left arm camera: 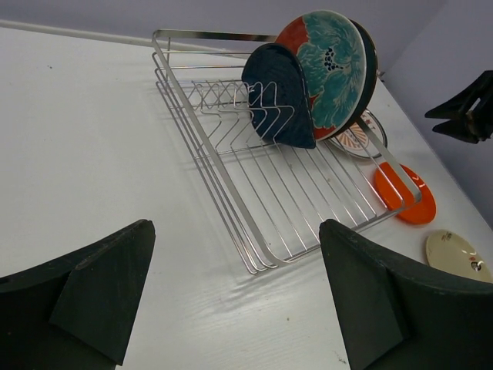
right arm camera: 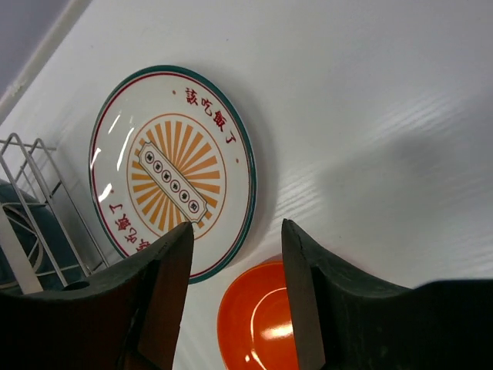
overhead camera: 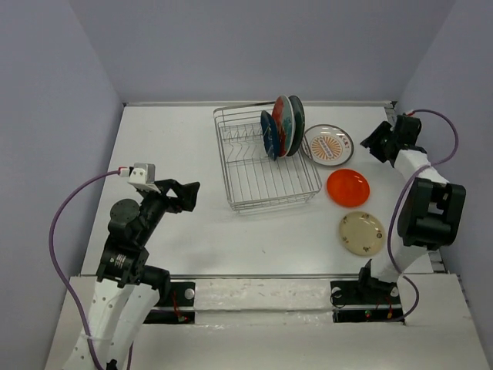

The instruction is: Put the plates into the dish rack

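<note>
Seen from above, the rack (overhead camera: 262,183) is sitting mid-table, with three plates standing on edge at its far right end: the blue plate (overhead camera: 268,136), the red-and-teal plate (overhead camera: 283,126) and the teal plate (overhead camera: 297,122). Three more are lying flat on the table to the rack's right. The striped plate (overhead camera: 328,146) is just beside it, the orange plate (overhead camera: 347,187) nearer, and the cream plate (overhead camera: 362,233) nearest. The left gripper (overhead camera: 189,196) is hanging left of the rack. The right gripper (overhead camera: 371,145) is hovering just right of the striped plate.

From the left wrist, its fingers are gaping wide, holding nothing and facing the rack.

From the right wrist, its fingers are parted and empty above the striped and orange plates. The plates are looking glazed, so probably stiff, light, slippery and breakable. Lying flat, each is likely offering only its rim for a pinch.
</note>
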Controlling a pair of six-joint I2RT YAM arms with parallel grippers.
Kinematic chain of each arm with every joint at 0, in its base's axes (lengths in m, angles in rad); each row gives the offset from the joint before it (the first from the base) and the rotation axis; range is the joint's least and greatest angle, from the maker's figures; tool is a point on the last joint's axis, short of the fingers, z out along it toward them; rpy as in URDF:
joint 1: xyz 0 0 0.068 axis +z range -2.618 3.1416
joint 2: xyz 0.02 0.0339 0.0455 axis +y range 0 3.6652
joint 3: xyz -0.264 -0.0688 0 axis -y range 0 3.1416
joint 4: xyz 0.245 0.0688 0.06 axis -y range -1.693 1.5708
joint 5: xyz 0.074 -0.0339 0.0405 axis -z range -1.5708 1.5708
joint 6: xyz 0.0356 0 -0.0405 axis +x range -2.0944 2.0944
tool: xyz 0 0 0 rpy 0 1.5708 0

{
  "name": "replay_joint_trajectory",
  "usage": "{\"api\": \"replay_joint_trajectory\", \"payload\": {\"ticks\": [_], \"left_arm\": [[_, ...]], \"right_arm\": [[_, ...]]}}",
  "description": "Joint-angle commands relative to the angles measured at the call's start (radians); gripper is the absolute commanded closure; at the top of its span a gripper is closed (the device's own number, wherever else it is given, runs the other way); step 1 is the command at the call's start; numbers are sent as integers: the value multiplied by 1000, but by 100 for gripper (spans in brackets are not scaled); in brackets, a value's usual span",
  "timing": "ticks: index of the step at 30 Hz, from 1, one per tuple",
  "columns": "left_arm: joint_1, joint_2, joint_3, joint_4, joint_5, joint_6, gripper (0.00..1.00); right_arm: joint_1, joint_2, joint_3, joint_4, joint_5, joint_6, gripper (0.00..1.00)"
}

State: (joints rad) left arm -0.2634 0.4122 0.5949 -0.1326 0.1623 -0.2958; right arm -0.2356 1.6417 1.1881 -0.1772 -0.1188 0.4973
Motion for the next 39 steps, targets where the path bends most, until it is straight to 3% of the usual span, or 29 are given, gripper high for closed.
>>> {"api": "replay_joint_trajectory", "payload": {"ticks": [1, 5, 15, 18, 19, 21, 22, 26, 33, 36, 37, 38, 39], "left_arm": [[-13, -13, -15, 39, 14, 17, 1], [-17, -13, -15, 39, 14, 17, 1], [-19, -6, -15, 39, 11, 17, 1], [-20, -1, -15, 39, 11, 17, 1], [-20, -1, -15, 37, 8, 17, 1], [-19, -1, -15, 37, 3, 17, 1], [-19, -1, -14, 36, -1, 17, 1], [-19, -3, -14, 36, -4, 14, 1], [-17, -26, -15, 41, -3, 6, 1], [-17, -30, -17, 42, -3, 1, 1], [-17, -32, -17, 42, -6, 1, 1], [-17, -33, -17, 42, -6, 1, 1], [-19, -33, -15, 39, -12, 1, 1]], "right_arm": [[-28, 91, 33, 160, -203, 56, 44], [-41, 245, 88, 163, -271, 55, 43], [-41, 435, 151, 162, -378, 129, 49], [-41, 489, 172, 165, -418, 162, 60], [-41, 497, 177, 165, -412, 168, 75], [-50, 486, 174, 165, -375, 193, 87], [-50, 472, 171, 165, -330, 202, 93], [-50, 312, 122, 165, -152, 230, 93], [-10, -130, 41, 203, 112, 146, 93], [119, -282, 59, 194, 253, 51, 93], [218, -322, 97, 186, 287, -12, 93], [219, -332, 120, 180, 321, -13, 93], [320, -338, 170, 142, 391, -72, 93]]}}
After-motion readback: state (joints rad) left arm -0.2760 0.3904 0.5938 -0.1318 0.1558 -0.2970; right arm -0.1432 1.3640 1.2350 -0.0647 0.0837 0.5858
